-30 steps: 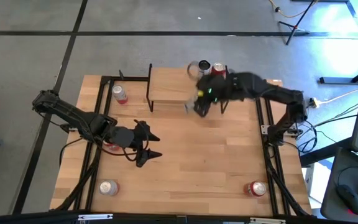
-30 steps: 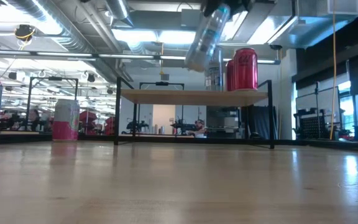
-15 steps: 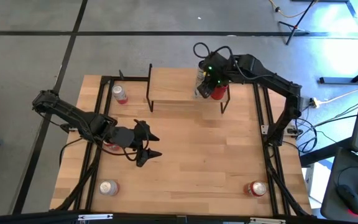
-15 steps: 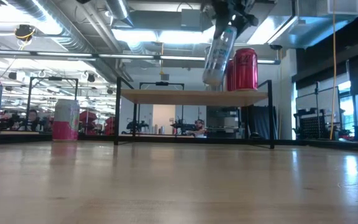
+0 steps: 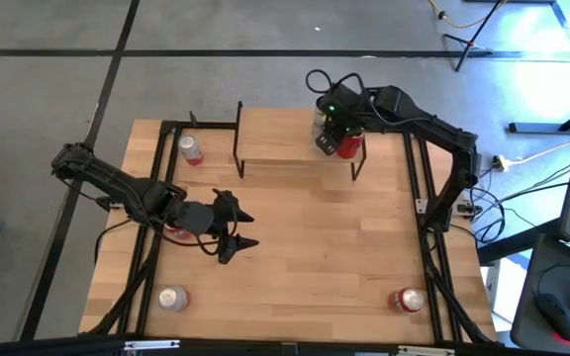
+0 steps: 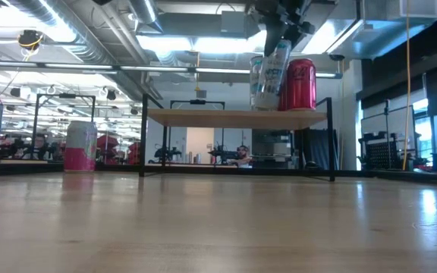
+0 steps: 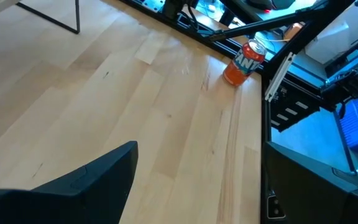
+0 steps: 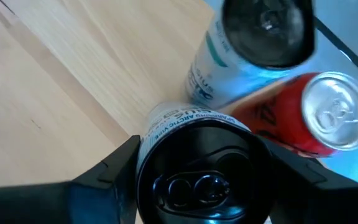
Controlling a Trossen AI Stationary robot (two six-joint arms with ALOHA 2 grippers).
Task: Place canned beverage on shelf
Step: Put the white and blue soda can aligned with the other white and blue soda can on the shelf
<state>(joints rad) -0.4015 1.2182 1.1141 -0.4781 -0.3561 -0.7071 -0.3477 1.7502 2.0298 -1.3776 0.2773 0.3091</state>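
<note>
My right gripper [image 5: 327, 134] is shut on a pale can with teal print [image 6: 270, 76] over the right end of the shelf [image 5: 273, 138], a low wooden rack on black legs. The can's dark top [image 8: 199, 182] shows in the right wrist view. Beside it on the shelf stand a second pale can [image 8: 229, 62] and two red cans [image 6: 300, 85], all on their bases. My left gripper [image 5: 237, 231] is open and empty over the table's left middle. My right gripper pinches the pale can's upper wall just below its top rim [image 8: 143, 163] between its two fingers, one on each side. The fingers come from above, pointing down. The can hangs nearly upright, slightly tilted, its base [image 6: 264, 105] at the shelf top; whether it touches, I cannot tell.
A red and white can [image 5: 191, 150] stands left of the shelf. A silver can [image 5: 173, 297] is at the near left and an orange can [image 5: 409, 300] at the near right, also in the left wrist view [image 7: 244, 61]. Bare wooden tabletop [image 5: 325, 237] lies between.
My right gripper has carried the pale can from in front of the shelf toward the table's far edge, over the shelf's right end, and lowered it. The can has turned from strongly tilted to nearly upright, beside the three cans standing there.
</note>
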